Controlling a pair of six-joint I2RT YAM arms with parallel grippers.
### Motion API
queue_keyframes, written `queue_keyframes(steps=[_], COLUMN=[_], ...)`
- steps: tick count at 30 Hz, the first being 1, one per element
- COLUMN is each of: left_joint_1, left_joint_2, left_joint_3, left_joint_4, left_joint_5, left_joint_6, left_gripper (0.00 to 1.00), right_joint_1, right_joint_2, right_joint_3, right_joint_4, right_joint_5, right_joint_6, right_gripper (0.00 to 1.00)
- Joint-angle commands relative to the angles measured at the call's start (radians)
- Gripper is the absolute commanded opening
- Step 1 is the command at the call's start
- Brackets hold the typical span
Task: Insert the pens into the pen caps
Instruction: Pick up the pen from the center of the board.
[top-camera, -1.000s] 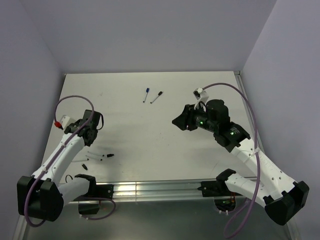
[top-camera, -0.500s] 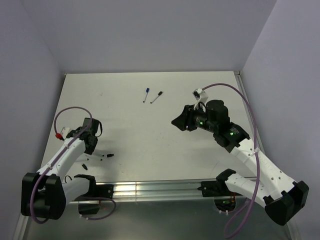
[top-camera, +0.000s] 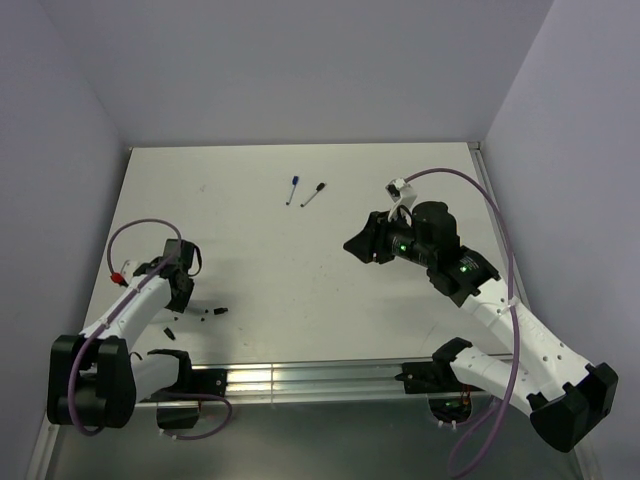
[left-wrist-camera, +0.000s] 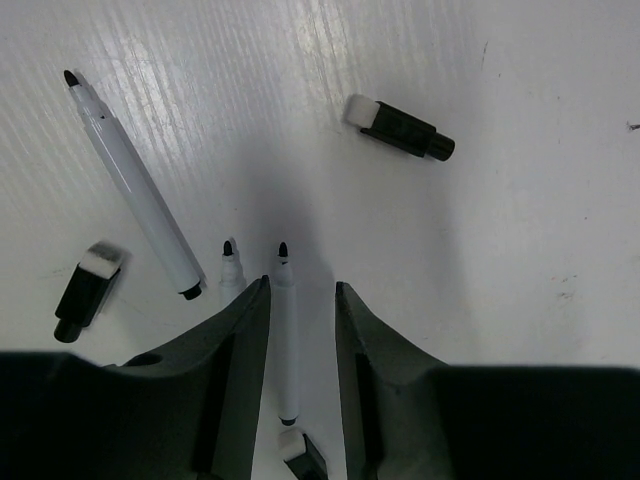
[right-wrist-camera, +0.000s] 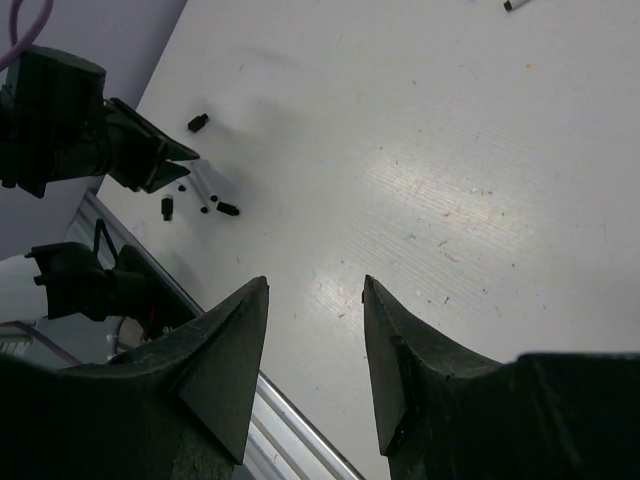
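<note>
In the left wrist view, a white pen (left-wrist-camera: 286, 340) lies on the table between my left gripper's (left-wrist-camera: 301, 287) open jaws, close to the left finger. A second pen (left-wrist-camera: 229, 262) pokes out behind that finger. A third pen (left-wrist-camera: 133, 185) lies at the upper left. Black caps with white ends lie at the upper right (left-wrist-camera: 400, 127), at the left (left-wrist-camera: 84, 291) and at the bottom (left-wrist-camera: 303, 457). In the top view my left gripper (top-camera: 181, 290) is low over this cluster (top-camera: 207, 313). My right gripper (top-camera: 353, 245) is open, empty and raised mid-table.
Two more pens lie at the far middle of the table, one with a blue tip (top-camera: 292, 190) and one with a black tip (top-camera: 314, 193). The metal rail (top-camera: 300, 378) runs along the near edge. The right wrist view shows my left gripper (right-wrist-camera: 135, 150) and small caps (right-wrist-camera: 198, 122) near it.
My left arm has moved toward the near left and lowered its gripper onto the pen cluster. The right arm has not moved.
</note>
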Motion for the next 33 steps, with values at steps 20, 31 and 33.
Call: queue_keyframes(steps=[20,31,33], left_joint_1=[0.042,0.042,0.042], left_joint_2=[0.073,0.099,0.101], left_joint_3=[-0.034,-0.032,-0.034], left_joint_4=[0.105,0.119,0.127], left_joint_5=[0.054,0.068,0.075], left_joint_6=[0.049,0.055,0.059], left_gripper=[0.32,0.18,0.14], right_joint_1=[-0.004,-0.004,-0.004], right_joint_2=[-0.02,-0.017,-0.017], right_joint_3=[-0.004,-0.001,0.001], right_joint_4=[0.035,0.027,0.023], right_joint_5=[0.026,0.031,0.036], right_joint_6=[-0.017,-0.022,-0.022], right_gripper=[0.5,0.5,0.5])
